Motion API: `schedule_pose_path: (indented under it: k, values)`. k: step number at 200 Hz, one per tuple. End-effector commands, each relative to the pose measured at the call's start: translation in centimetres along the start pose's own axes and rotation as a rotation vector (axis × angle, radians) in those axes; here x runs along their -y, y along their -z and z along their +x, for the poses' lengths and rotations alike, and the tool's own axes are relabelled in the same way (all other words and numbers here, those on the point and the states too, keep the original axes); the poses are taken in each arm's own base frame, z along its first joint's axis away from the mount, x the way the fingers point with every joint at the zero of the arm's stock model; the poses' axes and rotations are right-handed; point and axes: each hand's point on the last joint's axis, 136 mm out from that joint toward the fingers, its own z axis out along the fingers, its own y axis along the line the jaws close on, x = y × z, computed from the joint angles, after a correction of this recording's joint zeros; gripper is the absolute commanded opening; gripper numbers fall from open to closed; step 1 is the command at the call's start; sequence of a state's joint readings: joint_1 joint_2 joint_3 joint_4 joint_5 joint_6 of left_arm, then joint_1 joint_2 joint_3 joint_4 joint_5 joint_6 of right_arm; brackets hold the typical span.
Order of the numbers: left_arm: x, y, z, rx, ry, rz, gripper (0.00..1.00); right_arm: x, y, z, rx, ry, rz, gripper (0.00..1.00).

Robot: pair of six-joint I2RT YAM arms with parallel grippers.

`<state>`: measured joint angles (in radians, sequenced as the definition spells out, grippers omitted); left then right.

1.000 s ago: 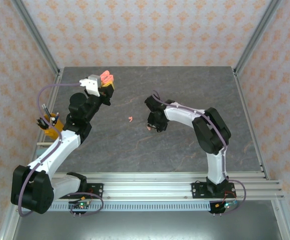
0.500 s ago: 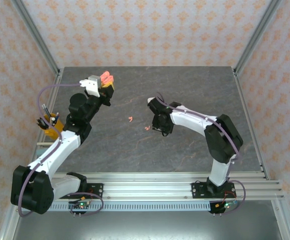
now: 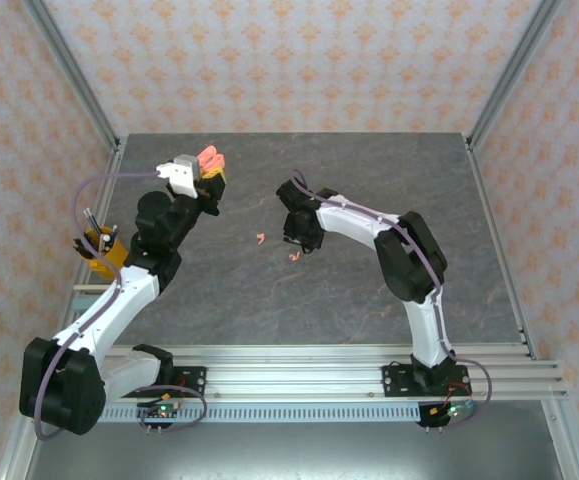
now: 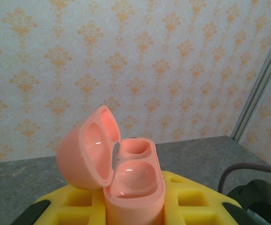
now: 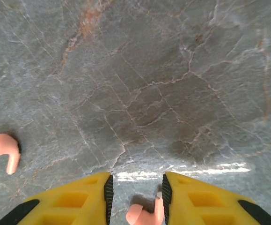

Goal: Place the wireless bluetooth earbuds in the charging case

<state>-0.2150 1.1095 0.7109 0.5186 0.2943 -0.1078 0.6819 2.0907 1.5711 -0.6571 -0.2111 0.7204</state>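
Clamping the open pink charging case (image 4: 131,171) in my left gripper (image 4: 135,201), right gripper (image 5: 136,187) jaws partly apart, a pink earbud (image 5: 142,213) lying between them on the table (image 5: 172,93).

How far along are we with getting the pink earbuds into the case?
Done: the left gripper holds the pink charging case with its lid open; both wells are empty. In hand: the right gripper, jaws apart, sits low over one pink earbud lying between its fingers, seemingly not gripped. Left: seat it, then the second pink earbud on the table.
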Motion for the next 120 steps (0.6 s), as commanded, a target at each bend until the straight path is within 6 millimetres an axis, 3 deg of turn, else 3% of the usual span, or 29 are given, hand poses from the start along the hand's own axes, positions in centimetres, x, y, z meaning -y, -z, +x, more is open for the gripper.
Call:
schedule_pose_path:
  k: [1,56,120]
  values:
    - [-0.1,0.6,-1.2,0.044,0.001,-0.015,0.00,-0.8,-0.6,-0.3,-0.014,-0.025,-0.034,0.35]
    - [-0.2,0.5,-1.1,0.044,0.006,-0.015,0.00,-0.4,-1.3,0.2,-0.033,-0.027,-0.029,0.35]
    - [-0.2,0.3,-1.1,0.045,0.010,-0.016,0.00,1.3,-1.0,2.6,-0.076,-0.051,-0.044,0.35]
